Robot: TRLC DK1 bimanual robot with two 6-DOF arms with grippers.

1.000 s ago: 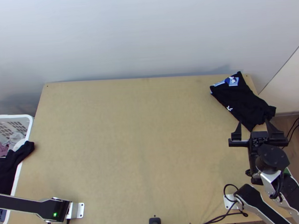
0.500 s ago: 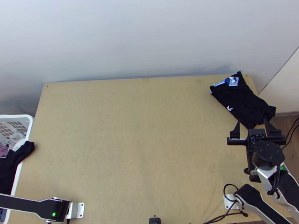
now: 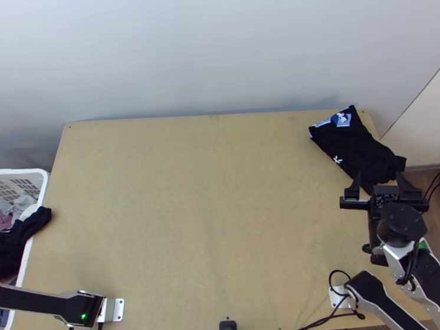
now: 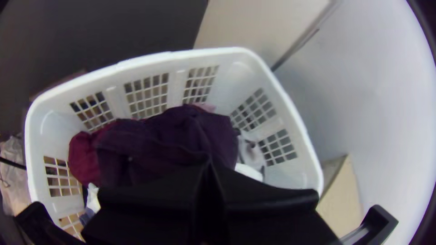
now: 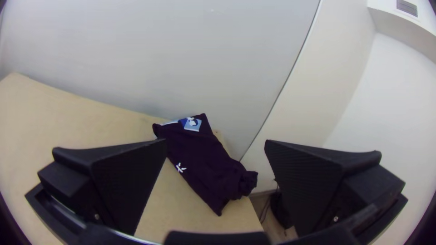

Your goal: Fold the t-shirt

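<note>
Left hand [image 4: 208, 165] pinches dark bunched cloth [image 4: 195, 131] in white plastic basket [image 4: 200, 53] — shallow bite could slip; right hand [image 5: 215, 141], spread near folded black t-shirt [image 5: 200, 156] on light wooden bench [image 3: 211, 224], could rumple it if nudged.

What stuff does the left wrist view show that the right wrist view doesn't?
Left wrist view: a white basket with purple and dark red cloth inside, and the left gripper, shut.

Right wrist view: the dark t-shirt with blue-and-white patches, bunched at one end, and the right gripper, open.

Both: a bit of the light wooden table and the pale wall.
</note>
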